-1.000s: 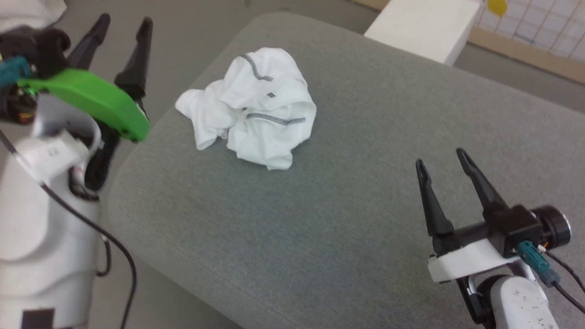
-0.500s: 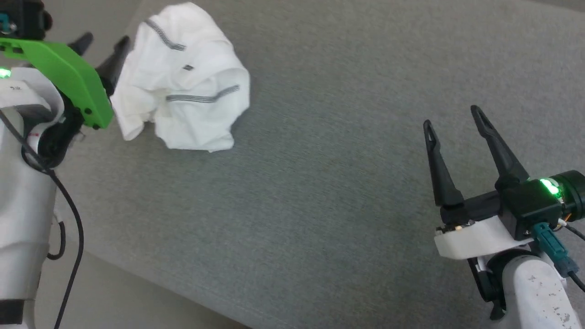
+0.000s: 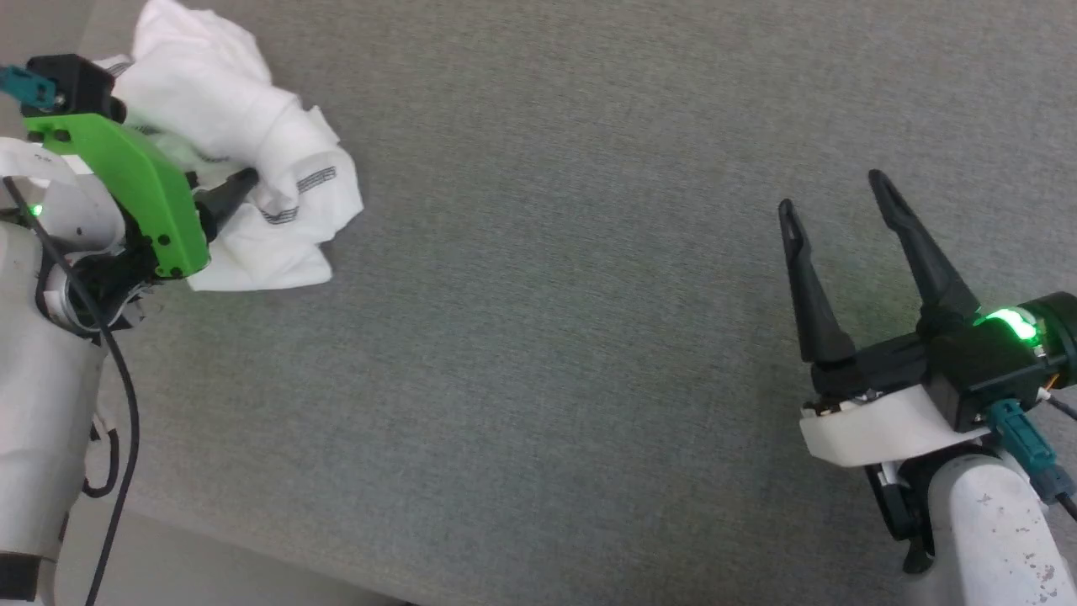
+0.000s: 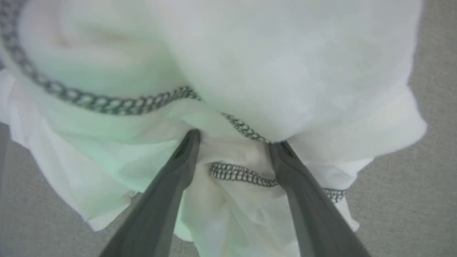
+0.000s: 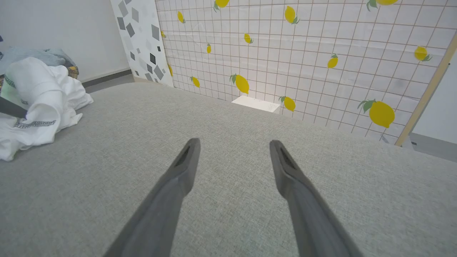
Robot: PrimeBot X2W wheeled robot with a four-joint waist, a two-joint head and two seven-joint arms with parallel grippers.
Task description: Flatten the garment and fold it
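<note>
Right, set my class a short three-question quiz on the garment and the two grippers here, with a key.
1. Short answer: does the right gripper have its jaws open or shut?
2. Multiple choice: whose fingertips touch the garment? A) left gripper B) right gripper C) both
3. True or false: the garment lies flat and folded on the cushion.

Key: 1 open; 2 A; 3 false, it is crumpled in a heap.
</note>
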